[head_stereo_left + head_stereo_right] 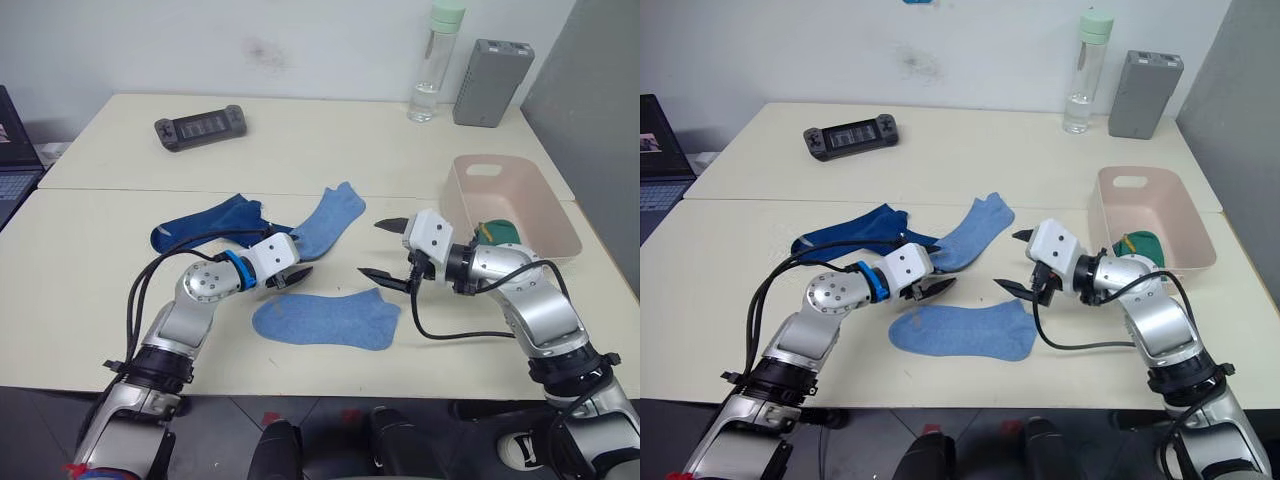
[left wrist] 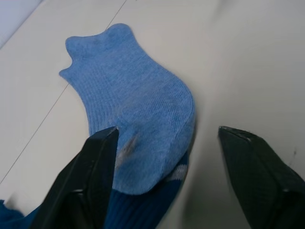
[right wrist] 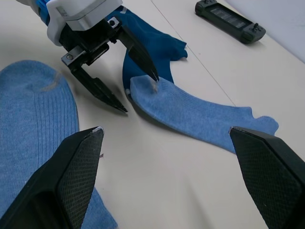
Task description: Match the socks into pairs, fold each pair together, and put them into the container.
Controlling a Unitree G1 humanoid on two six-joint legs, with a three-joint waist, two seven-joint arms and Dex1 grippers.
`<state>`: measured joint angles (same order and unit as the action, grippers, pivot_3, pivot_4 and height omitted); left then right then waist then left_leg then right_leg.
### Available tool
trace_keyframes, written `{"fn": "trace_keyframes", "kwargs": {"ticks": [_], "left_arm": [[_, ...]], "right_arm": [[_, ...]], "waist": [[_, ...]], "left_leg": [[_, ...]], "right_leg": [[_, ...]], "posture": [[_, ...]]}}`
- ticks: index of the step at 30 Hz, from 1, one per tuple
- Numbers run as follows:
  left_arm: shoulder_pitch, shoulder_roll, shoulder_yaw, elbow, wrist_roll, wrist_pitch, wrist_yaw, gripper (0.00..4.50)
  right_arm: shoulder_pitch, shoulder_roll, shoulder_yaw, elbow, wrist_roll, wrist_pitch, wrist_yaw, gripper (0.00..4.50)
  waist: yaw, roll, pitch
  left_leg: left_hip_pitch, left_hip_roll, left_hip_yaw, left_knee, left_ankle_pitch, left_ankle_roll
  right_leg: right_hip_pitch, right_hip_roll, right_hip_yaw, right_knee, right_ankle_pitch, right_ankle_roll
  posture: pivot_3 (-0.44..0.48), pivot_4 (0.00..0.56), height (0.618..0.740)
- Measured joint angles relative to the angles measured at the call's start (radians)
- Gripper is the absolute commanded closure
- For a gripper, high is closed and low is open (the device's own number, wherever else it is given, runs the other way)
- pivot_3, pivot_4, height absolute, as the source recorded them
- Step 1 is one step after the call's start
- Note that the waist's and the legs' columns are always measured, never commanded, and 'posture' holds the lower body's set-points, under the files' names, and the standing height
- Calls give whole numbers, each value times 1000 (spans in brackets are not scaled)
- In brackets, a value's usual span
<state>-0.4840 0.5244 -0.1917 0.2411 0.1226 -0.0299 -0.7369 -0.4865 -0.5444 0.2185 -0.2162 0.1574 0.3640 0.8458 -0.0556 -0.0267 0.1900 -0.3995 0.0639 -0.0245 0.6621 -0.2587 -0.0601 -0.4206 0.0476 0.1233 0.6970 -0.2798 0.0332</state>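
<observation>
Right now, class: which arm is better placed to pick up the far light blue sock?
Left. The left gripper is open, straddling the toe of the far light blue sock. The right gripper, also open, hovers apart from it.

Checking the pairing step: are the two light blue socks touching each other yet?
Apart. In the left eye view, bare tabletop separates the upper light blue sock from the lower light blue sock, with the left gripper between them.
</observation>
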Motion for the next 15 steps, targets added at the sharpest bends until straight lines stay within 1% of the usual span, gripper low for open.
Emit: {"fn": "trace_keyframes", "kwargs": {"ticks": [2, 4, 5, 7, 15], "left_arm": [[-10, -10, 0, 16, 5, -4, 10, 2818], [-19, -16, 0, 36, 9, -10, 15, 3555], [-20, -18, 0, 41, 10, -17, 18, 3818], [-20, -22, 0, 42, 10, -21, 18, 4483], [-19, -23, 1, 36, -3, -22, 23, 4483]], "right_arm": [[5, -1, 0, -8, -1, 0, 0, 0], [7, -1, 0, -16, -2, 0, 0, 0], [7, -1, 0, -19, -4, 0, 0, 0], [7, -1, 1, -19, -12, 0, 0, 0], [7, 0, 1, -19, -18, 0, 5, 0]], "waist": [[-1, 0, 0], [-1, 0, 0], [-1, 0, 0], [0, 0, 0], [0, 0, 0]], "left_leg": [[0, 0, 0, 0, 0, 0], [0, 0, 0, 0, 0, 0], [0, 0, 0, 0, 0, 0], [0, 0, 0, 0, 0, 0], [0, 0, 0, 0, 0, 0]], "right_leg": [[0, 0, 0, 0, 0, 0], [0, 0, 0, 0, 0, 0], [0, 0, 0, 0, 0, 0], [0, 0, 0, 0, 0, 0], [0, 0, 0, 0, 0, 0]], "posture": [[0, 150, 740], [0, 150, 740], [0, 150, 740], [0, 150, 740], [0, 150, 740]]}}
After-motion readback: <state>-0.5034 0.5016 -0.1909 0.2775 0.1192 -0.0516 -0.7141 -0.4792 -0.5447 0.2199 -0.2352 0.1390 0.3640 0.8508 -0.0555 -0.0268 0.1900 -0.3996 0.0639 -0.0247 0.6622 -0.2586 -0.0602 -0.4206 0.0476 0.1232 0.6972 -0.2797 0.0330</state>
